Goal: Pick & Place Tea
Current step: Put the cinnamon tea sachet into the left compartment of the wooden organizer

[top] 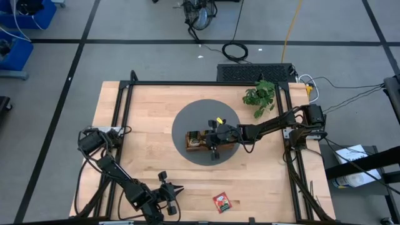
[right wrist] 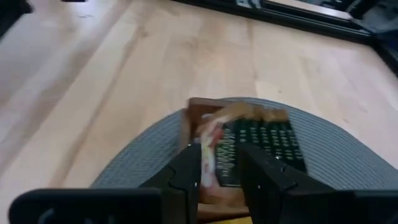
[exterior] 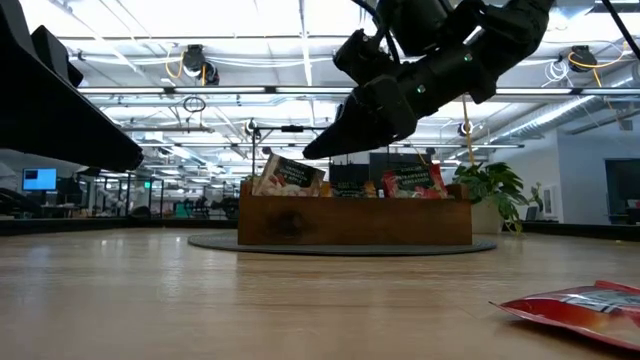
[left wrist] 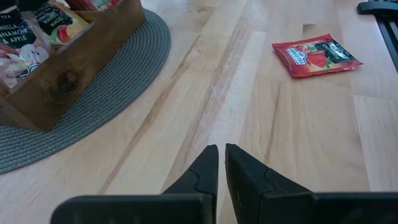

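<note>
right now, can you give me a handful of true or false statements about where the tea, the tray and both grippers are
1. A red tea sachet lies flat on the bare wooden table, off the mat. True.
2. The wooden tray stands directly on the bare table. False: it sits on the round grey mat.
3. The right gripper is above the tray, its fingers apart. True.
4. The left gripper holds the red sachet. False: its fingers are together with nothing between them, and the sachet lies apart from it on the table.
5. The tray is empty. False: several sachets stand in it.
</note>
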